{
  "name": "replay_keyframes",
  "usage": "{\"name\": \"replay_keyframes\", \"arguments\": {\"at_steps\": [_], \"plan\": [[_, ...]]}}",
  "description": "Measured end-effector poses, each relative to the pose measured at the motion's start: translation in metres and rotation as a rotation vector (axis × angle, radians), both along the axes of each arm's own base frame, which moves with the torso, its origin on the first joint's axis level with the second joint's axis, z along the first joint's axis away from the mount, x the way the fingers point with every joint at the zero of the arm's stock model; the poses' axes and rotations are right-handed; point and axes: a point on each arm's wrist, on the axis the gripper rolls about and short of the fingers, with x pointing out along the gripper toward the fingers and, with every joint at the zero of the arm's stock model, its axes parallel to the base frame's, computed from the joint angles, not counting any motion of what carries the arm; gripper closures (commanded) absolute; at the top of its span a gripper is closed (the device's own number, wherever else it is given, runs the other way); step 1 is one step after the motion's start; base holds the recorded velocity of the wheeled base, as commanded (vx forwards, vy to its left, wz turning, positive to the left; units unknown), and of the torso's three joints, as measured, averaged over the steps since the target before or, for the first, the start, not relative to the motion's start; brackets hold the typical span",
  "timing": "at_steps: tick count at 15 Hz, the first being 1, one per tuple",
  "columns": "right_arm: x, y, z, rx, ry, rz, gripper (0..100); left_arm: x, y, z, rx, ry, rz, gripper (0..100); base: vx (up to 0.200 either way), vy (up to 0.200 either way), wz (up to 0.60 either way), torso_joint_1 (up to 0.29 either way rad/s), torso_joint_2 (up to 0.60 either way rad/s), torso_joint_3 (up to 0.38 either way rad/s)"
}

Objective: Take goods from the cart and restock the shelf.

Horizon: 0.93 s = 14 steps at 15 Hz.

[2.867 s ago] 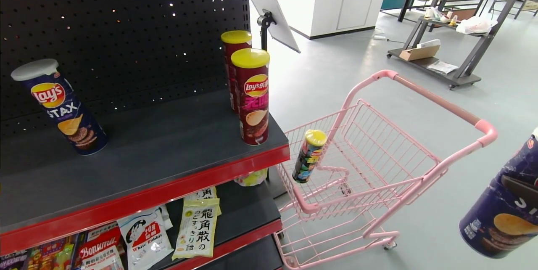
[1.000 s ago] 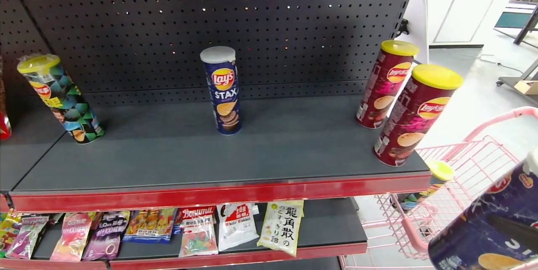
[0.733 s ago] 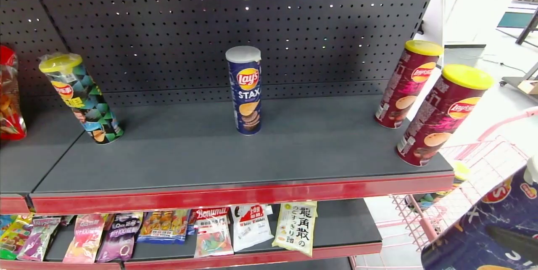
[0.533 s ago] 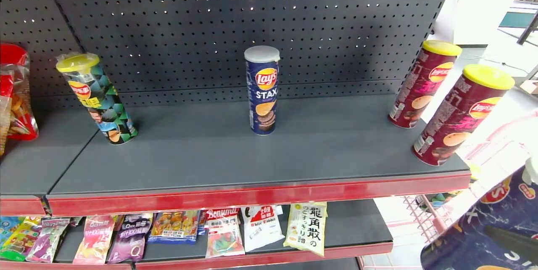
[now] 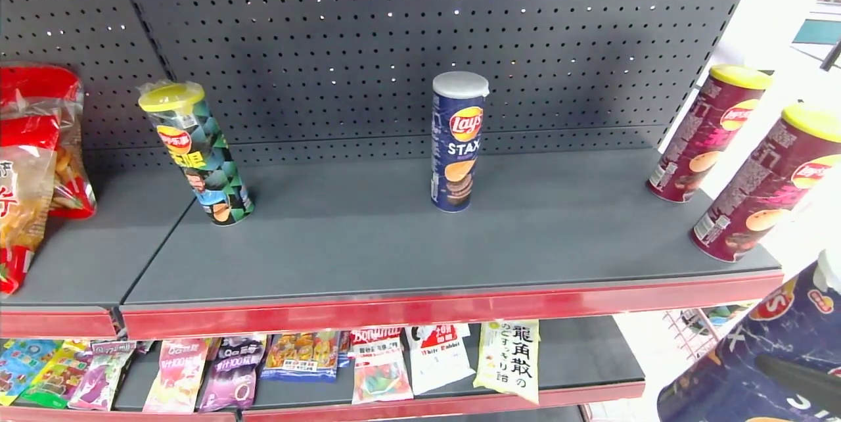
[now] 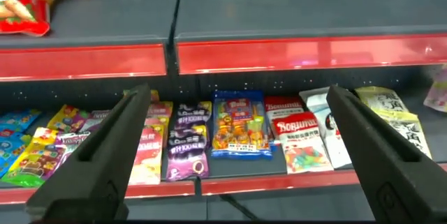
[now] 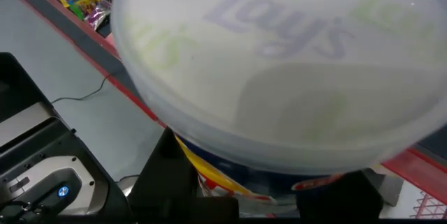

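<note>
Right gripper point(image 7: 255, 185) is clamped on a navy chip can point(image 5: 755, 356), with black fingers point(image 7: 164, 182) on either side of the body under its clear lid point(image 7: 279, 63). The can sits low, off the right end of the grey shelf point(image 5: 460, 307) and below the near maroon can point(image 5: 762, 185); it looks tilted, though the crop makes that hard to confirm. Left gripper point(image 6: 236, 95) is spread wide, holding nothing, facing the snack bags point(image 6: 241, 130); a matching navy can point(image 5: 458, 142) stands mid-shelf, well apart from the held one.
</note>
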Motion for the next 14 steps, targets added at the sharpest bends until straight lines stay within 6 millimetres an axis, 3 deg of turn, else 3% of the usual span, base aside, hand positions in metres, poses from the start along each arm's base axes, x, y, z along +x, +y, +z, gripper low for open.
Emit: {"name": "replay_keyframes", "arguments": {"at_steps": [1, 14], "plan": [[0.0000, 0.0000, 0.0001, 0.000, 0.000, 0.001, 100, 0.0000, 0.0000, 0.0000, 0.000, 0.000, 0.000, 0, 0.200, 0.000, 0.00, -0.017, 0.00, 0.007], [-0.0038, -0.0008, 0.0008, 0.007, -0.015, 0.006, 100, 0.0001, -0.0001, 0.0014, 0.004, -0.001, -0.010, 0, 0.000, 0.000, 0.00, 0.000, 0.00, 0.000]]}}
